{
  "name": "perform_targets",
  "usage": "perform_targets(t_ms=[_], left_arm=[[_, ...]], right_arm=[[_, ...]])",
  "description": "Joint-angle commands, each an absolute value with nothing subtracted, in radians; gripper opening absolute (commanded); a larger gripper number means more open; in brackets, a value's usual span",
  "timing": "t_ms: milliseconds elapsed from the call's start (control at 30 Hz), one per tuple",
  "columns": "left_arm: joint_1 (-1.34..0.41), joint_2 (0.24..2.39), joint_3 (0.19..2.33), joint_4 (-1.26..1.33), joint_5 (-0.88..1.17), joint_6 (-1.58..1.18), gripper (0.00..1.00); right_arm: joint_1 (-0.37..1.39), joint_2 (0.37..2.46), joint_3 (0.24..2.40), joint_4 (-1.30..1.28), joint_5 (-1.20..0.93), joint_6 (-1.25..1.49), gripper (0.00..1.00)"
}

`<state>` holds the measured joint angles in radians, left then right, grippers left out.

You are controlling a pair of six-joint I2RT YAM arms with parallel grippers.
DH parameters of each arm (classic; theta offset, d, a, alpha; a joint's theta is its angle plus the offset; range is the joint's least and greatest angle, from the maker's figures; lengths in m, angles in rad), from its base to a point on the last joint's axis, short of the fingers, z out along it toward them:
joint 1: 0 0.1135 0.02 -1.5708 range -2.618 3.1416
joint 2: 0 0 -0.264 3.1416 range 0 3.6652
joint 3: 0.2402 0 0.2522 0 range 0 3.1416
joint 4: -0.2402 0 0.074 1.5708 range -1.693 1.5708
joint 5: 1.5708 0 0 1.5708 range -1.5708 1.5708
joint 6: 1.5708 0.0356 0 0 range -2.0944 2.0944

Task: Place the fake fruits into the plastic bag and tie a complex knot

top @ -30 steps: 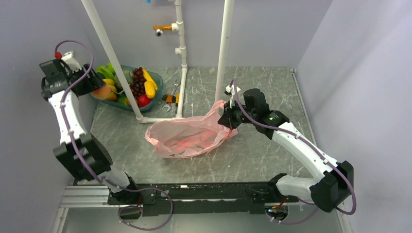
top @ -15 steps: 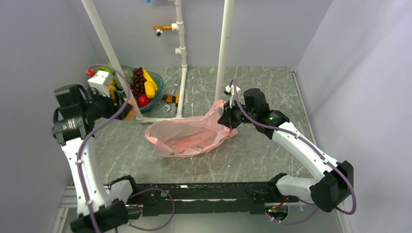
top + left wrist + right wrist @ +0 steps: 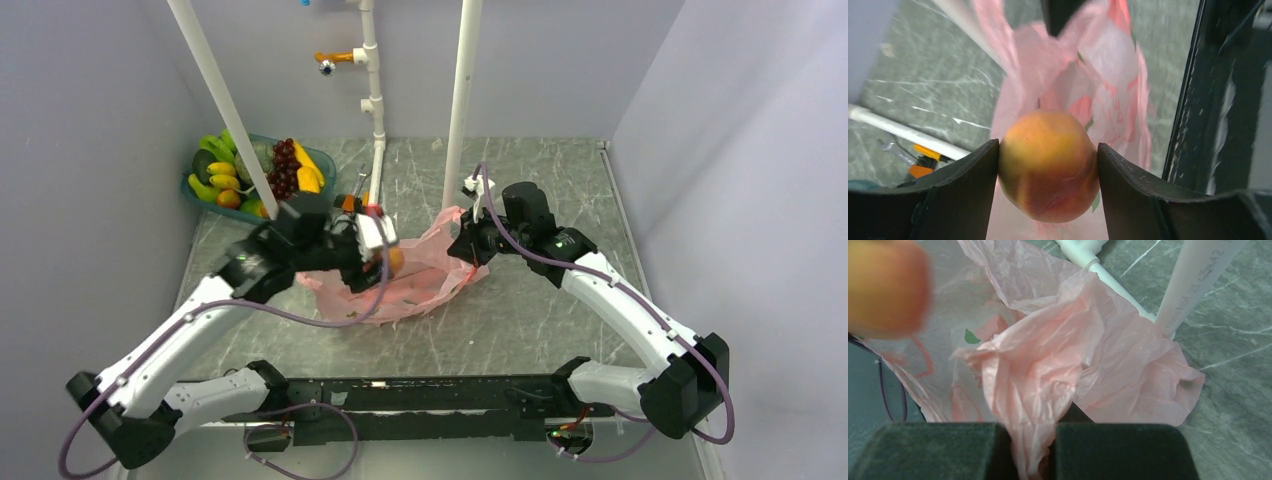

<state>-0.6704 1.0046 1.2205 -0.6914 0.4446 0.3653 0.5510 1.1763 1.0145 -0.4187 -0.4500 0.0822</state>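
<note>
At the near edge of the desk [image 3: 520,320], both arm bases on a black rail [image 3: 430,393].

Reaching in from the left, the left tool [image 3: 1048,155], clenched on a peach [image 3: 1048,175]. One dark pad flush against each side of it, with the underside of the fruit bulging below the pads. Held over the middle of the bag [image 3: 425,290]. Whether inside the mouth or only above the film, not clear.

Spread across the middle of the desk, thin pink film with red and green prints, crumpled and mostly flat.

On the right, the right tool [image 3: 1030,442], shut tight on a bunched fold at the bag's right end. Squeezed between the two pads and drawn up off the desk there. Blurred in the top left corner of that wrist view, the peach again.

Just behind the bag, a white pipe [image 3: 908,133] lying on the desk, joined to upright posts [image 3: 460,90] of the same kind. Beside it, on the far side, a wrench [image 3: 889,146] and an orange handle [image 3: 920,171], touching or nearly so.

In the far left corner, against the wall, a teal basin [image 3: 186,184] with the other fruits. Among them grapes [image 3: 284,166], yellow bananas [image 3: 308,172], green bananas [image 3: 213,150] and smaller orange and red pieces, too small to name.
</note>
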Motion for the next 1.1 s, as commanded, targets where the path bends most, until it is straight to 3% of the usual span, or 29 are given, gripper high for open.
perform_targets(t_ms=[0,100,267,300,533,733,900,1067], left_arm=[[-0.767,1.028,1.034,-0.549,0.319,0.594,0.57],[-0.794,1.063,0.916,-0.458,0.275,0.649,0.61],[-0.794,1.144,0.875,-0.402,0.204,0.648,0.98],[-0.794,1.148,0.885,-0.408,0.203,0.620,0.99],[-0.752,1.096,1.121,-0.513,0.297,0.452,0.99],[-0.606,1.077,1.353,-0.636,0.402,0.376,0.99],[-0.511,1.174,1.477,-0.707,0.151,0.461,0.98],[-0.461,1.355,1.644,-0.758,-0.071,0.384,0.85]], right_arm=[[0.548,1.140,1.027,-0.385,-0.474,0.103,0.00],[0.548,1.135,1.018,-0.377,-0.488,0.111,0.00],[0.547,1.131,1.018,-0.386,-0.482,0.096,0.00],[0.548,1.128,1.016,-0.390,-0.483,0.093,0.00],[0.548,1.115,0.998,-0.405,-0.485,0.078,0.00],[0.547,1.112,0.991,-0.401,-0.485,0.071,0.00],[0.548,1.114,0.987,-0.388,-0.484,0.082,0.00],[0.548,1.115,0.987,-0.389,-0.463,0.092,0.00]])
